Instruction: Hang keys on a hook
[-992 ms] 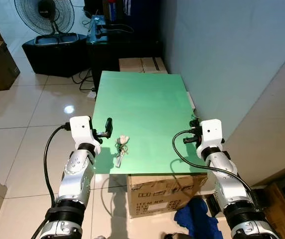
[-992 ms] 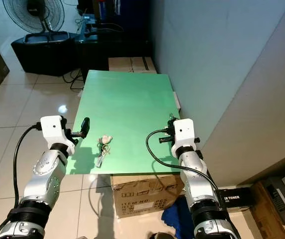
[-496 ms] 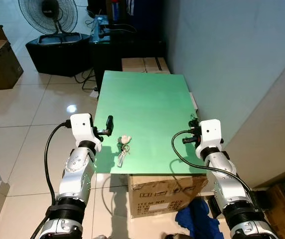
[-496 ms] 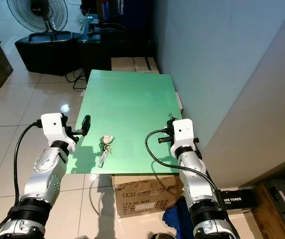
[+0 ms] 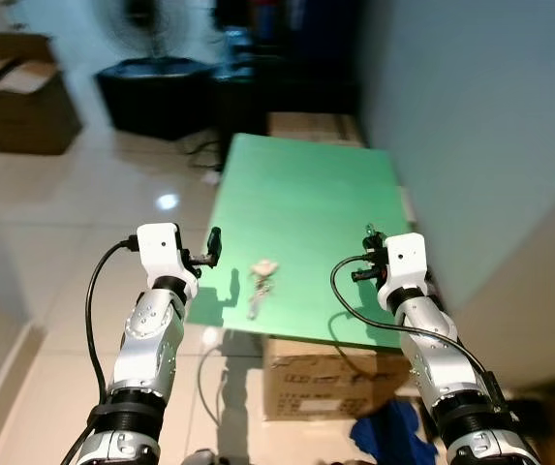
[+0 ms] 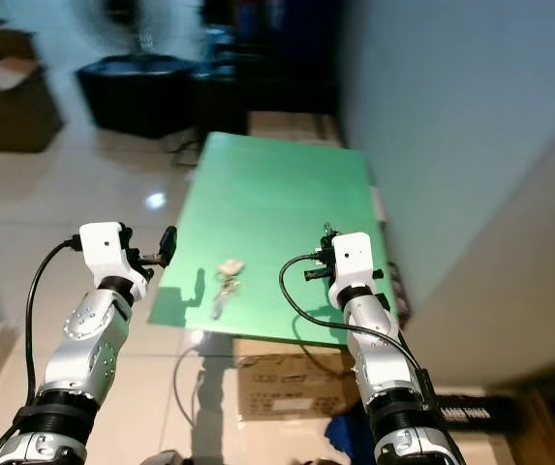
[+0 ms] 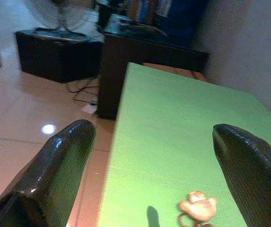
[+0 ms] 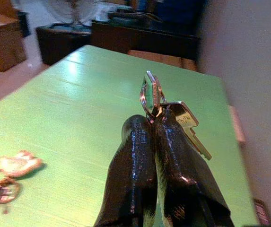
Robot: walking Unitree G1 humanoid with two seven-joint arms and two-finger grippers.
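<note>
The right tool (image 8: 149, 124) is squeezed tight on a bunch of keys (image 8: 166, 111); a shiny ring and a gold key stick up out of its two black fingers (image 8: 135, 179); this tool is up in the air over the right side of the green table (image 5: 306, 203), near the table's front edge. The left tool (image 5: 213, 245) is wide open with nothing in it; its two black fingers (image 7: 59, 161) stand far apart; it hangs at the left front corner of the table, pointing in over the green top.

A second bunch of keys (image 5: 260, 283) lies flat on the table near the front edge, between the two tools and closer to the left one; it has a small pale charm (image 7: 199, 205) at the far end, with the rings and a key pointing back toward the robot; nothing is touching it.

The table sits beside a big grey wall (image 5: 490, 126) on the robot's right; a brown cardboard box (image 5: 321, 378) sits under the table's front edge; something blue (image 5: 388, 436) lies on the floor by the box. Far off, past the table, there is dark furniture (image 5: 258, 82) and a fan (image 7: 52, 12) on a black box (image 5: 156, 92); another open cardboard box (image 5: 25, 107) is on the shiny tile floor (image 5: 54, 242) to the left; the head pictures are blurry, so small things back there are hard to make out.
</note>
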